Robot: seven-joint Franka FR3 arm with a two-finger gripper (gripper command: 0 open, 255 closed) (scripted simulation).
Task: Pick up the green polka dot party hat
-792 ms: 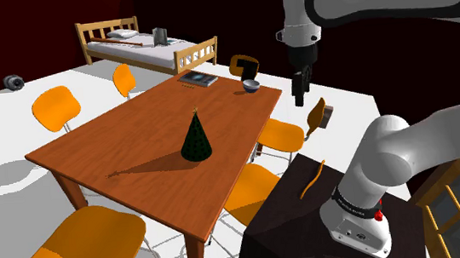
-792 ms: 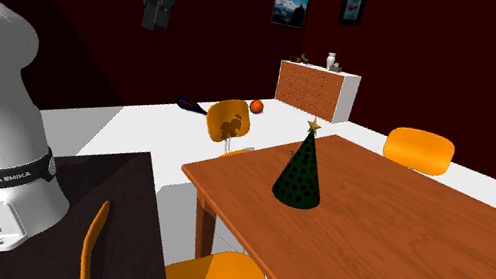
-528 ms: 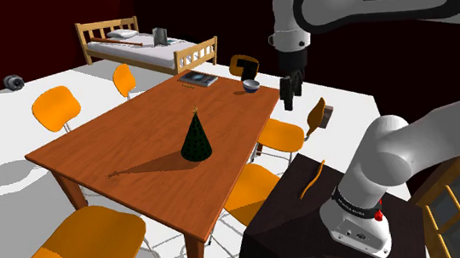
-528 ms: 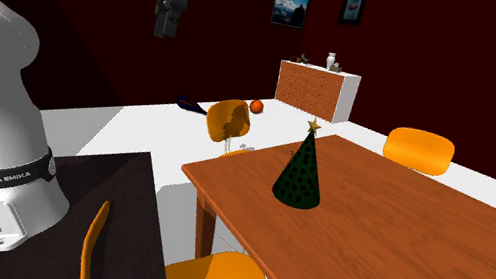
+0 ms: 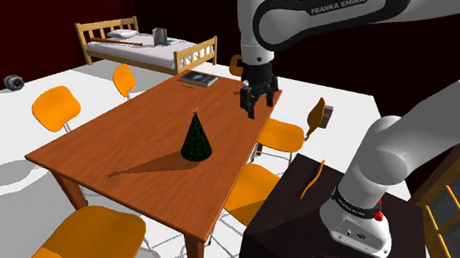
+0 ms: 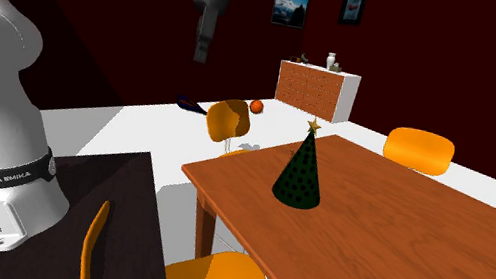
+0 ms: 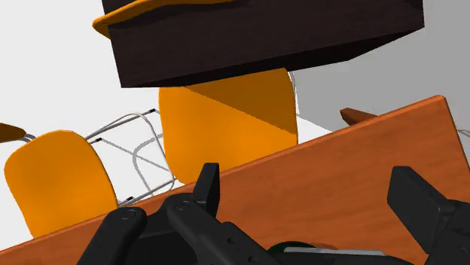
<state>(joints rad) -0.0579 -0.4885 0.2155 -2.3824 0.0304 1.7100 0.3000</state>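
Wrist view: fingers (image 7: 209, 185) spread over table (image 7: 339, 179).

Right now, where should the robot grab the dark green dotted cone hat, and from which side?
Probably from straight above, gripping the upper half of the dark green dotted cone hat, below its gold star. It stands upright on the brown table, narrow up there and wide at the base.

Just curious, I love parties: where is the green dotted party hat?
The party hat stands upright near the middle of the wooden table in the shoulder view, with the gripper in the air to its upper right.
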